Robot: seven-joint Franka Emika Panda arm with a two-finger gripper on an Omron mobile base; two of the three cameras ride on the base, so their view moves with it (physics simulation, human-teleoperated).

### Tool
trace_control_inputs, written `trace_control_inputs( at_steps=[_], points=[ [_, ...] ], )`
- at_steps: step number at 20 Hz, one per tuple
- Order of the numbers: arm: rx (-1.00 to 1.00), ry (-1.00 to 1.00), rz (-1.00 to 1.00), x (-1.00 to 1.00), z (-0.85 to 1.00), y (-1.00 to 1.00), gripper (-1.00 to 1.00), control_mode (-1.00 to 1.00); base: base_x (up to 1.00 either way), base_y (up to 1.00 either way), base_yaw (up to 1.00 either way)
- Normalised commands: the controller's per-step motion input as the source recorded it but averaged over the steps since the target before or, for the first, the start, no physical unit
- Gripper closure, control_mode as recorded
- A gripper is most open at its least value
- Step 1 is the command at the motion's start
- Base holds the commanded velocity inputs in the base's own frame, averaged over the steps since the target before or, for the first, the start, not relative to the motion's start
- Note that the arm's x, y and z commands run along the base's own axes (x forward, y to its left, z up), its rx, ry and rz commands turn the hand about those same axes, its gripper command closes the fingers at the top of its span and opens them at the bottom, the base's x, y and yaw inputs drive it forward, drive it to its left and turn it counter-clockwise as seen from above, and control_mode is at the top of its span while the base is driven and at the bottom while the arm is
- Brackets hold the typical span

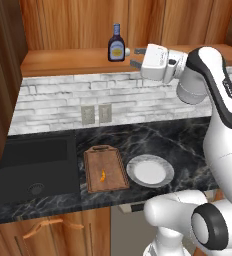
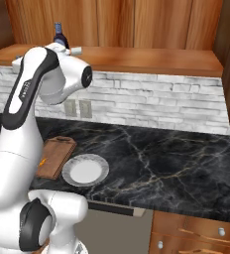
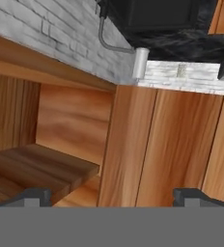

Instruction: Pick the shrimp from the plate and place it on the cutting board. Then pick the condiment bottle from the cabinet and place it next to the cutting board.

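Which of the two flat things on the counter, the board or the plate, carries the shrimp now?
The cutting board, the brown one beside the sink: the orange shrimp lies on it. The round white plate holds nothing.

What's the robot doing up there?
The robot is reaching for the condiment bottle that stands on the cabinet ledge. Its end effector is open, still well short of the bottle, and holds nothing yet. Down on the counter, the tiny orange shrimp already lies on the cutting board, and the plate beside it is bare. So the shrimp part looks done, and the bottle is next.
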Motion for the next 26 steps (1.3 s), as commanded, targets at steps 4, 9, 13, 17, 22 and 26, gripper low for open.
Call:
trace_control_inputs(
  at_steps=[4,9,13,17,22,26],
  points=[
    [0.00,-0.01,0.00,0.06,0.14,0.00,-1.00,-1.00,0.00,0.00,0.00],
    [0.00,-0.01,0.00,0.02,0.14,0.00,-1.00,-1.00,0.00,0.00,0.00],
    [0.00,-0.02,0.00,0.00,0.10,0.00,-1.00,-1.00,0.00,0.00,0.00],
    [0.00,-0.02,0.00,0.00,0.09,-0.02,-1.00,-1.00,0.00,0.00,0.00],
    [0.00,-0.01,-0.02,0.00,0.07,-0.08,-1.00,-1.00,0.00,0.00,0.00],
    [0.00,-0.01,-0.03,0.00,0.02,-0.14,-1.00,-1.00,0.00,0.00,0.00]
  ],
)
